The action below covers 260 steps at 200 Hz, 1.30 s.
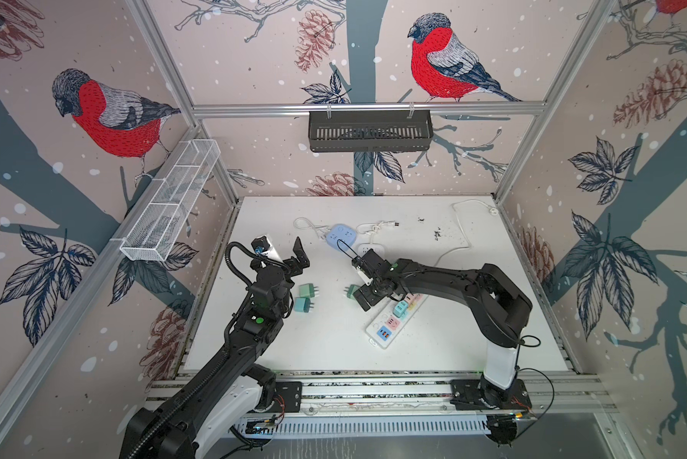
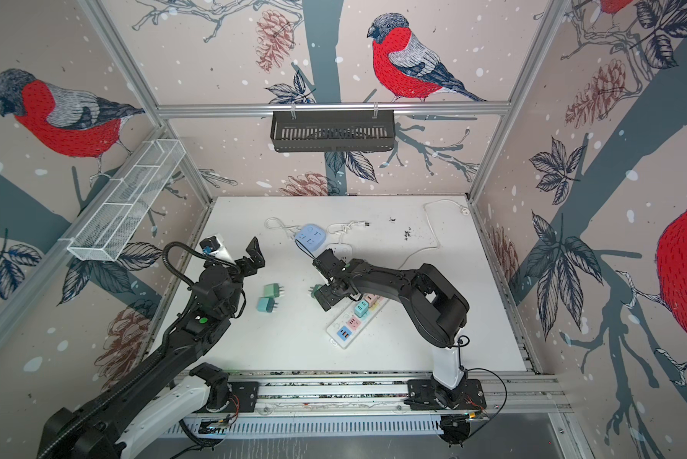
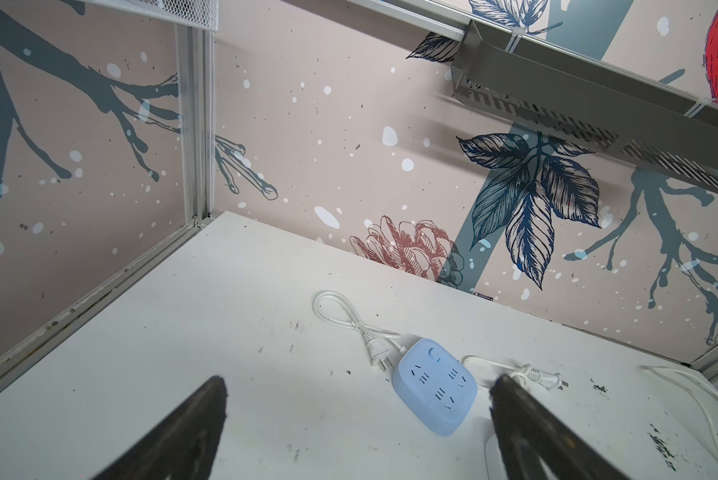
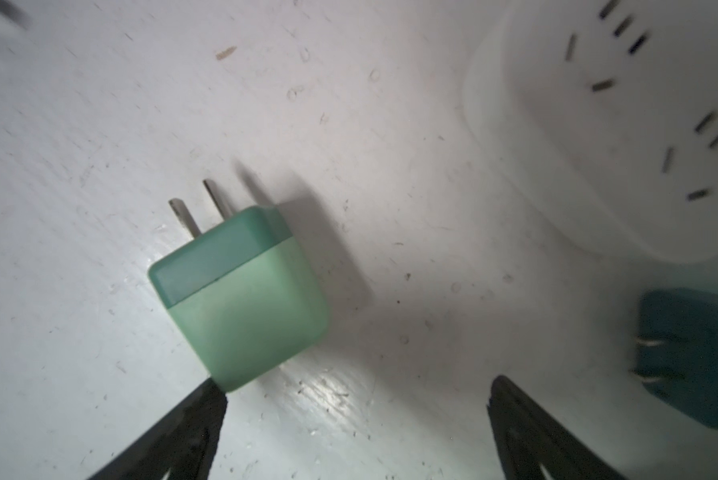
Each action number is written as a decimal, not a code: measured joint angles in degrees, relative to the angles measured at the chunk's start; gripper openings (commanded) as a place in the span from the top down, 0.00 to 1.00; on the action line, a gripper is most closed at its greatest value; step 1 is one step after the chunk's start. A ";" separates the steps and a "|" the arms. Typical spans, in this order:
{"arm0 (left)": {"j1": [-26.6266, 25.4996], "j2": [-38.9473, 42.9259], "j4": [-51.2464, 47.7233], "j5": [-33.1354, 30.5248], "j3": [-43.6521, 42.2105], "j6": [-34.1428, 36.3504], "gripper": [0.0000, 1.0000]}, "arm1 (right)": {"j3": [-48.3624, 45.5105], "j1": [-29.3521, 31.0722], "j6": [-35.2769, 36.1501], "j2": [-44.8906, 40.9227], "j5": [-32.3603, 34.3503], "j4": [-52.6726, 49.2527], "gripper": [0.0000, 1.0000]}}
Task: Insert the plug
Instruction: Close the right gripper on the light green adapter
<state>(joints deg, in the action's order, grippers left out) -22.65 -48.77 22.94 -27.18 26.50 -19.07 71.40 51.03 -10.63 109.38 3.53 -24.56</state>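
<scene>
On the left of the desk (image 1: 326, 349), the left tool (image 3: 359, 379) hangs raised, jaws spread and empty. It has no part in this step and is best kept clear. Beside that arm lie a pale green spare (image 1: 305, 290) and a blue spare (image 1: 303, 305), both flat on their sides.

Further right, the green plug (image 4: 241, 299) also lies flat on the desk, prongs pointing away from the right tool (image 4: 358, 383). That tool hovers low over it with its jaws wide apart, gripping nothing. One fingertip (image 4: 212, 399) sits at a corner of the plug's body and the other stands well off, so the plug is off-centre (closing now would likely shove it rather than catch it).

I would slide the right tool sideways until the body lies squarely between the jaws. Then close on its flat sides, leaving the prongs free.

To the right waits the power strip (image 1: 375, 337), partly under the arm, so I cannot tell which socket is free.
</scene>
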 measured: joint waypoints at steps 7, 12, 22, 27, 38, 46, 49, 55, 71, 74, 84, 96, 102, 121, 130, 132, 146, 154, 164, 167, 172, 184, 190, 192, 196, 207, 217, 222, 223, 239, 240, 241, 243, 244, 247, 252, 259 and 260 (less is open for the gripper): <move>0.00 0.04 0.00 0.00 0.00 0.00 0.02 | 0.31 0.02 -0.15 0.42 0.37 0.24 0.03; 0.00 0.07 0.00 0.00 0.00 0.00 0.02 | 0.48 0.00 -0.22 0.63 0.70 0.50 0.03; 0.00 0.15 0.00 0.00 0.00 0.00 0.02 | 0.85 0.00 -0.55 1.01 1.44 0.76 0.05; 0.00 0.20 0.00 -0.02 0.00 0.00 0.02 | 1.01 -0.02 -0.92 1.11 1.77 0.96 0.05; 0.00 0.24 0.00 -0.02 0.00 0.00 0.02 | 1.38 -0.15 -1.38 1.36 2.97 1.25 0.06; 0.00 0.24 0.00 -0.02 0.00 0.00 0.02 | 1.64 -0.33 -1.64 1.49 3.87 1.46 0.06; 0.00 0.24 0.00 -0.02 0.00 0.00 0.02 | 1.75 -0.39 -1.77 1.55 4.13 1.51 0.06; 0.00 0.24 0.00 0.00 0.00 0.00 0.02 | 1.95 -0.55 -2.27 1.70 4.57 1.66 0.07; 0.00 0.22 0.00 0.00 0.00 0.00 0.02 | 2.40 -0.90 -3.04 2.16 5.79 2.27 0.07; 0.00 0.22 0.00 0.00 0.00 0.00 0.02 | 2.47 -0.98 -3.15 2.27 5.92 2.34 0.07; 0.00 0.22 0.00 0.00 0.00 0.00 0.02 | 2.89 -1.07 -4.02 2.71 6.21 2.54 0.07; 0.00 0.22 0.00 0.00 0.00 0.00 0.02 | 3.74 -0.92 -4.48 3.54 6.21 2.80 0.07; 0.00 0.22 0.00 -0.02 0.00 0.00 0.02 | 4.22 -0.83 -4.63 4.04 6.19 2.93 0.08; 0.00 0.22 0.00 0.00 0.00 0.00 0.02 | 5.92 -0.42 -5.81 5.84 6.19 3.80 0.08; 0.00 0.22 0.00 0.00 0.00 0.00 0.02 | 6.71 -0.35 -5.88 6.67 6.19 3.98 0.08; 0.00 0.22 0.00 0.00 0.00 0.00 0.02 | 6.88 -0.35 -5.90 6.86 6.19 3.98 0.08; 0.00 0.28 0.00 0.00 0.00 0.00 0.02 | 8.02 -0.26 -6.32 7.91 6.23 4.04 0.07; 0.00 0.33 0.00 -0.02 0.00 0.00 0.02 | 8.48 -0.24 -6.80 8.22 6.23 4.00 0.08; 0.00 0.37 0.00 0.00 0.00 0.00 0.02 | 9.09 -0.22 -7.19 8.50 6.38 4.07 0.07; 0.00 0.39 0.00 0.00 0.00 0.00 0.02 | 9.25 -0.20 -7.19 8.57 6.45 4.07 0.08; 0.00 0.44 0.00 0.00 0.00 0.00 0.02 | 9.51 -0.20 -7.21 8.68 6.60 4.09 0.08; 0.02 0.48 0.02 -0.02 0.00 0.00 0.02 | 10.12 -0.20 -7.58 8.92 6.95 4.11 0.08; 0.04 0.50 0.00 0.00 0.00 0.00 0.02 | 10.40 -0.22 -7.74 9.09 7.13 4.13 0.08; 0.04 0.50 0.00 0.00 0.00 0.00 0.02 | 10.47 -0.22 -7.80 9.11 7.19 4.15 0.08; 0.04 0.55 0.00 0.00 0.00 0.00 0.02 | 10.56 -0.24 -8.11 9.14 7.34 4.26 0.08; 0.04 0.63 0.00 -0.02 0.00 0.00 0.02 | 10.56 -0.26 -8.72 9.09 7.43 4.55 0.07; 0.04 0.70 0.00 -0.02 0.00 0.00 0.02 | 10.16 -0.17 -8.92 8.68 7.39 5.29 0.04; 0.04 0.76 0.00 -0.02 0.00 0.00 0.02 | 9.92 -0.04 -9.07 8.28 7.39 5.40 0.02; 0.04 0.79 0.00 -0.02 0.00 0.00 0.02 | 9.88 0.00 -9.11 8.22 7.39 5.42 0.02; 0.04 0.92 0.00 -0.04 0.00 0.00 0.02 | 9.03 1.46 -10.16 6.14 6.95 6.40 0.00; 0.04 0.92 0.00 -0.04 0.00 0.00 0.02 | 9.01 1.62 -10.14 5.97 6.93 6.56 0.00; 0.04 0.92 0.00 -0.04 0.00 0.00 0.02 | 8.98 1.70 -10.14 5.88 6.88 6.62 0.00; 0.04 0.92 0.00 -0.04 0.00 0.00 0.02 | 8.98 1.95 -10.16 5.62 6.60 6.82 0.00; 0.04 0.92 0.00 -0.04 0.00 0.00 0.02 | 8.98 2.03 -10.16 5.51 6.51 6.91 0.00; 0.04 0.94 0.00 -0.04 0.00 0.00 0.02 | 8.98 2.49 -10.19 5.09 5.95 7.39 0.00; 0.04 0.98 0.00 -0.04 0.00 0.00 0.02 | 9.18 3.04 -10.43 4.66 5.75 8.02 0.00; 0.04 1.07 0.00 -0.04 0.00 0.00 0.02 | 9.70 3.78 -10.78 4.35 5.79 8.63 0.00; 0.04 1.07 0.00 -0.04 0.00 0.00 0.02 | 9.84 3.89 -10.86 4.35 5.79 8.76 0.00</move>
<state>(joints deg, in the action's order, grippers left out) -22.61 -47.70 22.94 -27.22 26.50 -19.07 81.23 54.92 -21.50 113.73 9.32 -15.79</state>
